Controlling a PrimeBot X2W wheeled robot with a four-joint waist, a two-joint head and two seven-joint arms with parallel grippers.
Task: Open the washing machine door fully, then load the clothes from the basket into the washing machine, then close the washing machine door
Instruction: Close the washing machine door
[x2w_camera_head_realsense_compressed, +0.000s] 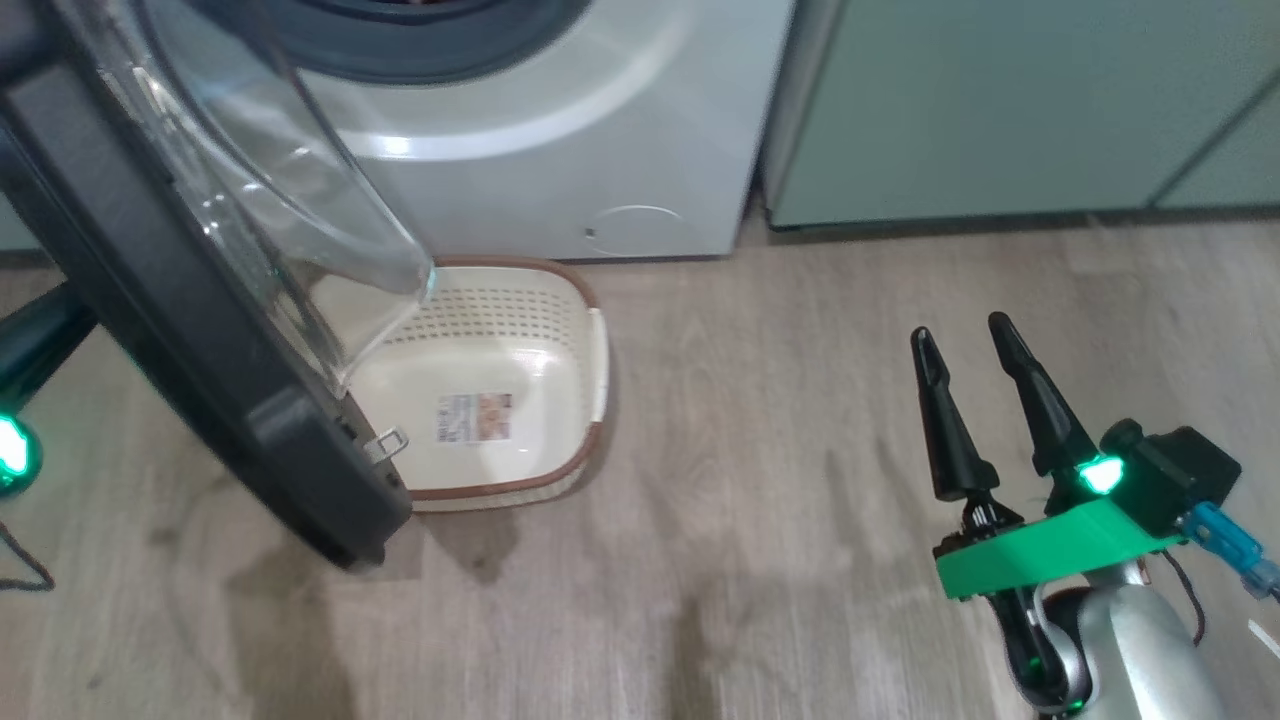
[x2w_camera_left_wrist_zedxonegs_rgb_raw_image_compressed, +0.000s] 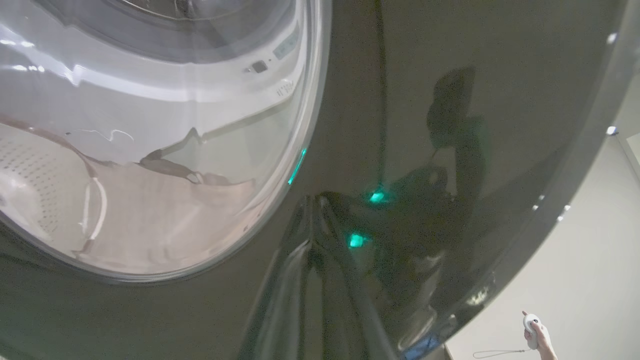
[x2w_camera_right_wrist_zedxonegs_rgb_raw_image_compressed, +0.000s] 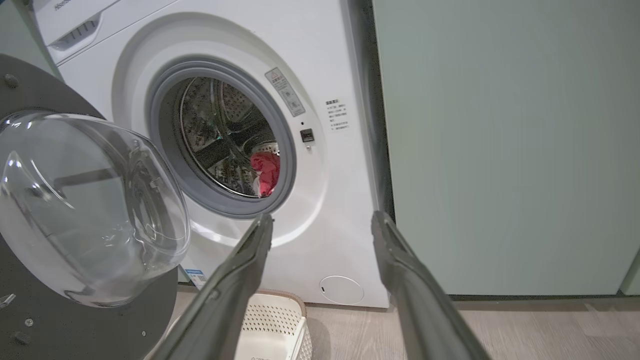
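The washing machine door (x2w_camera_head_realsense_compressed: 150, 300) stands swung open at the left, its clear glass bowl (x2w_camera_right_wrist_zedxonegs_rgb_raw_image_compressed: 85, 210) bulging toward the washing machine (x2w_camera_head_realsense_compressed: 560, 150). My left gripper (x2w_camera_left_wrist_zedxonegs_rgb_raw_image_compressed: 317, 200) is shut, and its tips touch the glossy black outer rim of the door (x2w_camera_left_wrist_zedxonegs_rgb_raw_image_compressed: 450, 75). In the steel drum lie the red clothes (x2w_camera_right_wrist_zedxonegs_rgb_raw_image_compressed: 265, 172). The cream basket (x2w_camera_head_realsense_compressed: 590, 400) sits on the floor in front of the machine with only its paper label inside, partly under the door. My right gripper (x2w_camera_head_realsense_compressed: 960, 330) hovers open over the floor to the basket's right, holding nothing, its fingers (x2w_camera_right_wrist_zedxonegs_rgb_raw_image_compressed: 250, 260) pointing at the machine's front.
Pale green cabinets (x2w_camera_head_realsense_compressed: 1000, 100) stand right of the machine. Wood floor (x2w_camera_head_realsense_compressed: 750, 500) spreads between the basket and my right arm. A person's hand (x2w_camera_left_wrist_zedxonegs_rgb_raw_image_compressed: 537, 332) holding a small white device shows past the door's edge.
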